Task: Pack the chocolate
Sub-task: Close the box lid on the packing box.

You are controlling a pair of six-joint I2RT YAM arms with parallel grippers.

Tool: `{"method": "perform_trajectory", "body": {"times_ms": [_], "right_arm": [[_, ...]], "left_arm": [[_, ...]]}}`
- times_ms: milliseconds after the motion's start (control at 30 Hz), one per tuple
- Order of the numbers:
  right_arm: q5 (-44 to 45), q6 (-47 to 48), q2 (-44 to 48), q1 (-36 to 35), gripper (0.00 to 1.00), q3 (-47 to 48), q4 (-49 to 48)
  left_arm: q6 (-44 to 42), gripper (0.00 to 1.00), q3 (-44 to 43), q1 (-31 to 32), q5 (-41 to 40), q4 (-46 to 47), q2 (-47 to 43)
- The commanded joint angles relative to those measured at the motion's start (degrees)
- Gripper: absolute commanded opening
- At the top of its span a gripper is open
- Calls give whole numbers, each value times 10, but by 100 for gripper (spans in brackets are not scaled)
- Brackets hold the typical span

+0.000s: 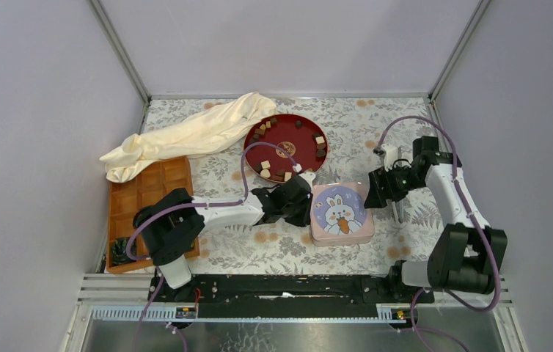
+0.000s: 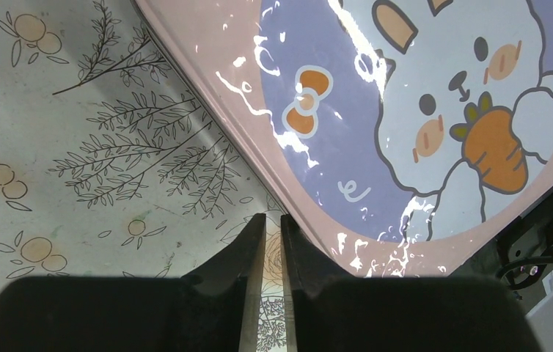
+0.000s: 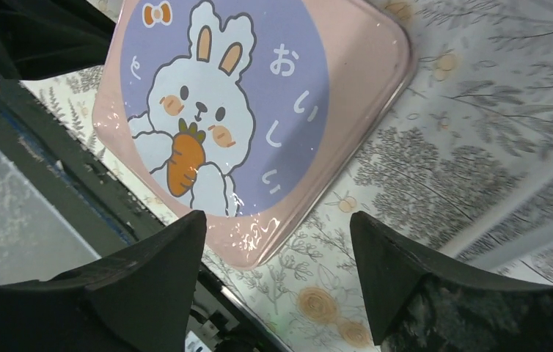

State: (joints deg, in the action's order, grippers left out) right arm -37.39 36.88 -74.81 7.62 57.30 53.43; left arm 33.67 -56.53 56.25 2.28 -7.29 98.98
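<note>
The pink square tin (image 1: 342, 213) with the rabbit lid is closed, so its inside is hidden. The left wrist view cuts it off at the top and right edges, the right wrist view at the top. From above, the chocolate pieces (image 1: 265, 164) on the round dark red plate (image 1: 303, 132) look like small blocks. The cream cloth (image 1: 193, 136) covers the far left corner of the brown gridded wooden tray (image 1: 149, 191). The small dark object (image 1: 119, 251) at its near corner is unclear.
</note>
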Motion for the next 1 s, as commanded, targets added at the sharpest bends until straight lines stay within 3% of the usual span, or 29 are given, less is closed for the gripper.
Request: {"method": "perform_trajectory", "body": {"times_ms": [0,200,300,367,467,700,867,967], "right_arm": [[-40,22,-69,-1,80,-9,21],[-16,34,-145,-1,79,6,39],[18,29,-160,-1,70,2,35],[35,26,-167,2,54,-5,31],[43,31,-181,11,46,-10,33],[44,37,-177,18,42,-14,34],[50,34,-176,22,36,-19,28],[56,30,-183,24,32,-24,20]], "left_arm": [[-11,20,-16,4,0,14,0],[-8,22,-15,4,9,24,3],[-6,25,-5,4,2,37,-8],[-4,33,9,4,-4,49,-20],[-2,42,26,4,-7,60,-42],[15,59,85,-4,5,99,-107],[67,76,150,-31,74,210,-137],[83,79,146,-37,112,243,-115]]}}
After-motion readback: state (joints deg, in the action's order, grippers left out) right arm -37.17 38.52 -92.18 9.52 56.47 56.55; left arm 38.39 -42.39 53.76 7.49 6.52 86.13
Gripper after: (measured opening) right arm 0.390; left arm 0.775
